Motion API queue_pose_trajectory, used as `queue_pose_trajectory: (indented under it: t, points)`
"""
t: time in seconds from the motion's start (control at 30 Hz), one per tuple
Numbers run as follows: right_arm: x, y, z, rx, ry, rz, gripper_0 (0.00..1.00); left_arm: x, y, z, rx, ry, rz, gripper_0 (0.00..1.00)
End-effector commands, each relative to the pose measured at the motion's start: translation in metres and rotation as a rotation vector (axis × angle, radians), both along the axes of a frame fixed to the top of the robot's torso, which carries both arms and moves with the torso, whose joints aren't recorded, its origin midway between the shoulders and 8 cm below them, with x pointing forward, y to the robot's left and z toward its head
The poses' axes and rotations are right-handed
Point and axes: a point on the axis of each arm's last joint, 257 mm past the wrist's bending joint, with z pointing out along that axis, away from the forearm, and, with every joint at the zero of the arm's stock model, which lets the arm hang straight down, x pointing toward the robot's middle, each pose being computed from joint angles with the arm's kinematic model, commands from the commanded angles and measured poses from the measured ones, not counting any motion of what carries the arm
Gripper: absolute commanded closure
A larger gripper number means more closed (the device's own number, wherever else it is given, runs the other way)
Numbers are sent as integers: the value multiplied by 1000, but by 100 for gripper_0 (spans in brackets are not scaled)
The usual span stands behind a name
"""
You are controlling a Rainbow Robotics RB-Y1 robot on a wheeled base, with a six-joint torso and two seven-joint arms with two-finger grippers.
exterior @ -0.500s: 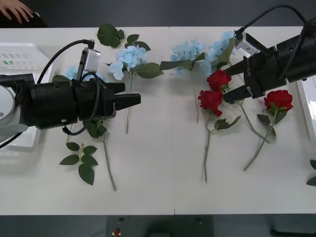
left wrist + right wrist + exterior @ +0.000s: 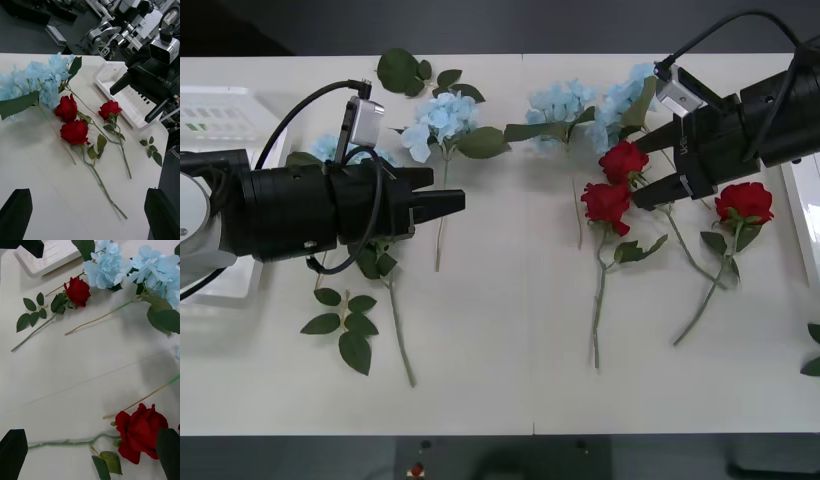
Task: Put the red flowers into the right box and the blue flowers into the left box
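Note:
Three red flowers lie right of the table's middle: rose (image 2: 623,160), rose (image 2: 607,203) and rose (image 2: 744,200). My right gripper (image 2: 643,168) is open, high above the roses, with no stem between its fingertips. Blue flowers (image 2: 445,115) (image 2: 560,100) (image 2: 625,95) line the far edge; one more cluster (image 2: 330,148) is partly hidden by my left arm. My left gripper (image 2: 452,203) hovers open over bare table, nothing between its fingers. The left box (image 2: 220,110) sits at the far left, and the right box (image 2: 806,215) shows its edge at the far right.
Loose green leaf sprigs (image 2: 345,320) lie near the front left, with more leaves (image 2: 402,70) at the back. The right box (image 2: 127,97) stands beyond the roses in the left wrist view. The table's front half has free room.

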Motion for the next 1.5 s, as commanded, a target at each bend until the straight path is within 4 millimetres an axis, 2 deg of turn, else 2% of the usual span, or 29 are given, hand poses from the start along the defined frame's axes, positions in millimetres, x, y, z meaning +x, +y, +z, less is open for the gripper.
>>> queue_pose_trajectory:
  t: [0.03, 1.27, 1.3, 1.5]
  points:
    - [1, 6, 14, 5, -47, 33, 0, 2, -1, 10, 8, -48, -9, 13]
    - [1, 6, 14, 5, -47, 33, 0, 2, -1, 10, 8, -48, -9, 13]
    - [-26, 9, -45, -4, 73, 46, 0, 2, -1, 10, 8, -48, -9, 13]
    - [-21, 9, -26, 2, 52, 51, 0, 2, -1, 10, 8, -48, -9, 12]
